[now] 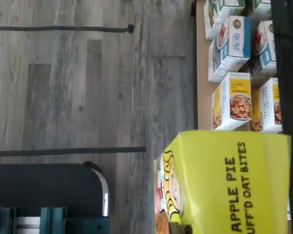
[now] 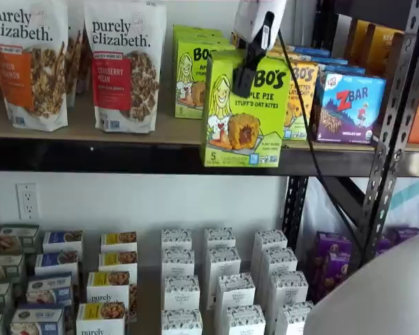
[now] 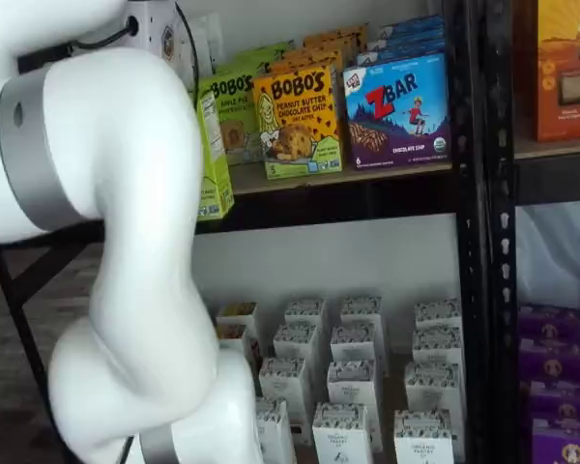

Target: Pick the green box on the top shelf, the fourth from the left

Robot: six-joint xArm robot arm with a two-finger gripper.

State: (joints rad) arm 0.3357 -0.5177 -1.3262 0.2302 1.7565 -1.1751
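I see the gripper (image 2: pixel 246 78) clamped on the green box (image 2: pixel 246 112), centre frame, off the top shelf (image 2: pixel 91 132); the narrow top-edge grip risks slip.

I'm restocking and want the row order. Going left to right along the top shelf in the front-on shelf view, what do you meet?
Purely Elizabeth granola bag with an orange label → Purely Elizabeth cranberry pecan bag → the green box, pulled forward over the shelf edge with the gripper on it → yellow Bobo's peanut butter chocolate chip box → blue ZBar box.
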